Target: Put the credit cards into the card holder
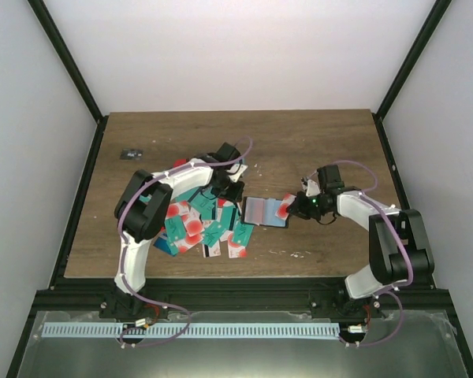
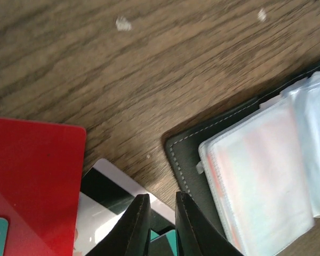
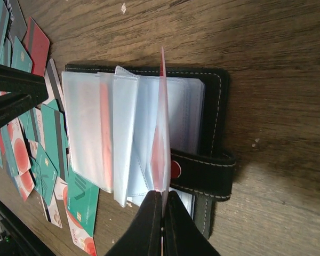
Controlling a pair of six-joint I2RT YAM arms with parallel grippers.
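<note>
Card holder (image 3: 216, 106) open, right hand (image 3: 162, 196) pinching credit card (image 3: 160, 149) (edge-on), left hand (image 2: 162, 200) nearly closed.

The top camera looks down from above the near edge over the whole bench (image 1: 299, 142); both wrist cameras view the card holder (image 3: 216, 101) at close range, from opposite sides.

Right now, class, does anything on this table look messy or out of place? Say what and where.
Yes. The credit cards lie in a jumbled, overlapping heap left of the open card holder, at all angles. A small dark object sits alone near the far-left corner.
</note>
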